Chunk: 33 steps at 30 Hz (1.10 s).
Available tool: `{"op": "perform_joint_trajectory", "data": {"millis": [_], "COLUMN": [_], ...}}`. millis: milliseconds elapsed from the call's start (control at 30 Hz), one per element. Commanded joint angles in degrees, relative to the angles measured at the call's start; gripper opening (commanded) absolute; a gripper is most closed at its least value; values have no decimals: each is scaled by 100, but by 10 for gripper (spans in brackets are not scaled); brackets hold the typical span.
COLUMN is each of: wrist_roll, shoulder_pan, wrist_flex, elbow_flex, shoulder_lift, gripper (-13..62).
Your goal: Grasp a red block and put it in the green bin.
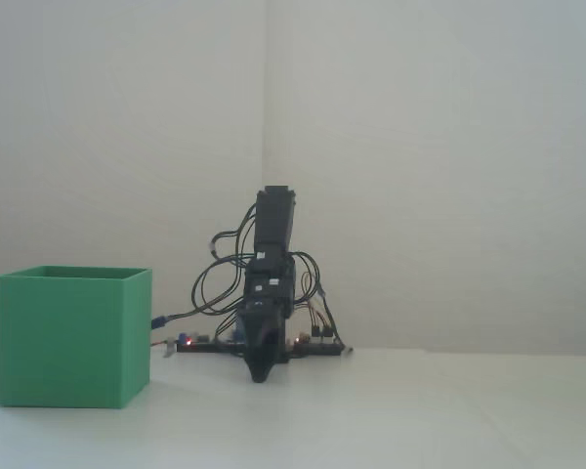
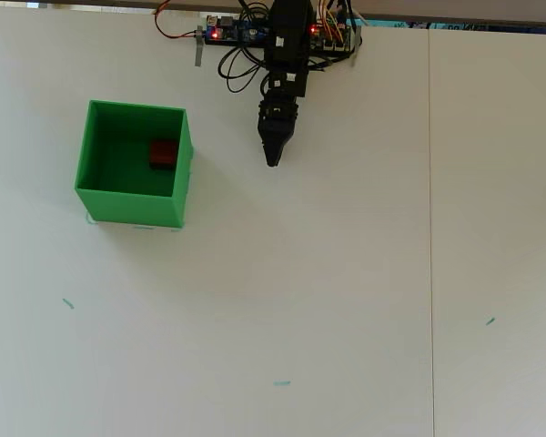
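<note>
The red block (image 2: pixel 162 154) lies on the floor of the green bin (image 2: pixel 92 141), near its right wall, seen only in the overhead view. The green bin (image 1: pixel 73 337) stands at the left of the fixed view, its inside hidden there. My black gripper (image 2: pixel 273 161) hangs to the right of the bin, apart from it, tips pointing down toward the table. In the fixed view the gripper (image 1: pixel 259 376) sits low in front of the arm's base. Its jaws taper to a single closed point with nothing between them.
The arm's base with its circuit board and looped wires (image 2: pixel 241 36) sits at the table's far edge. A seam (image 2: pixel 430 228) runs down the white table on the right. Small green marks (image 2: pixel 280 383) dot the near surface.
</note>
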Motion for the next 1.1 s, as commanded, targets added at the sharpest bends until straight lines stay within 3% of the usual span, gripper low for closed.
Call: {"op": "perform_joint_trajectory", "data": {"millis": [0, 1067], "wrist_roll": [9, 237], "shoulder_pan": [-79, -193], "wrist_flex": [360, 360], "elbow_flex": [387, 387], "shoulder_lift": [492, 483], "gripper": [370, 352]}}
